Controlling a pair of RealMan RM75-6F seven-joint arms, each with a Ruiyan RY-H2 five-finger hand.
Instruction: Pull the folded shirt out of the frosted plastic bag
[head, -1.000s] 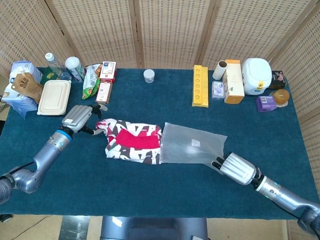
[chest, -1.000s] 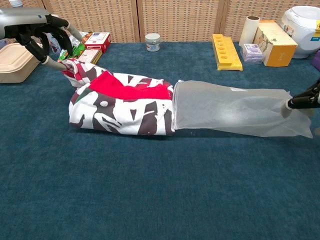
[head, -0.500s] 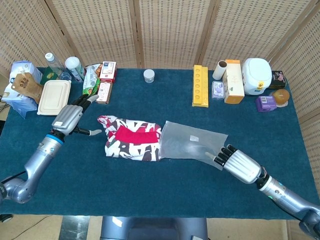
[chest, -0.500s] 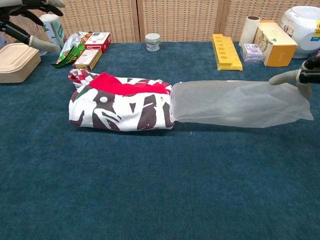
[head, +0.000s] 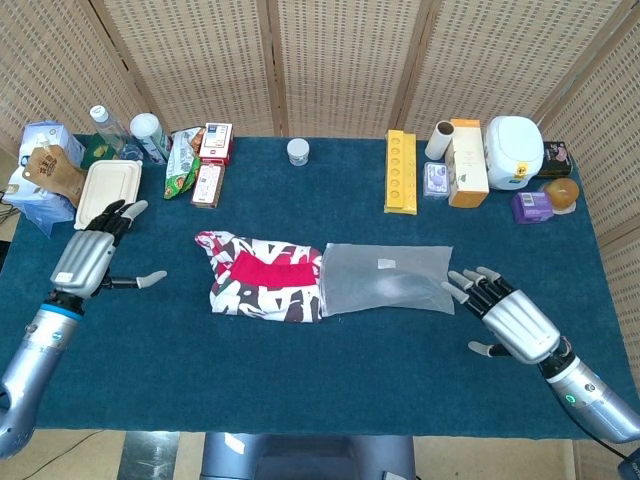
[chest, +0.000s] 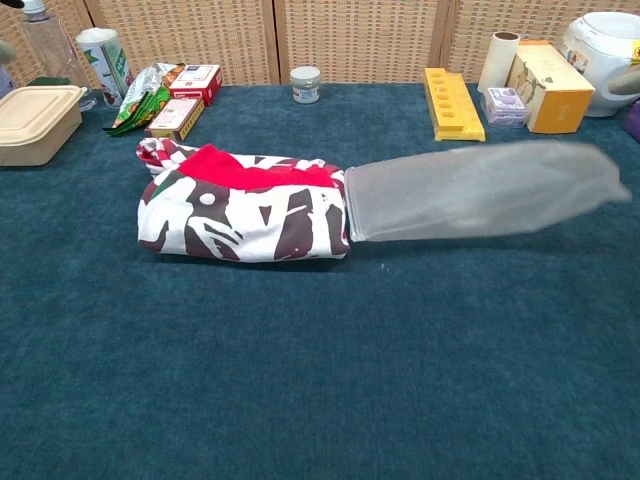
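Head view only is showing both hands: left hand (head: 88, 258) and right hand (head: 510, 318) hovering, fingers spread, holding nothing. Frosted plastic bag (chest: 480, 190) is lying mid-table, its mouth touching the folded shirt (chest: 245, 205), mostly out. Takeout box (chest: 35, 120) and yellow tray (chest: 452, 103) are sitting behind.

A dark teal cloth-covered table (head: 330, 390) stands before woven wicker screen panels (head: 335, 60).
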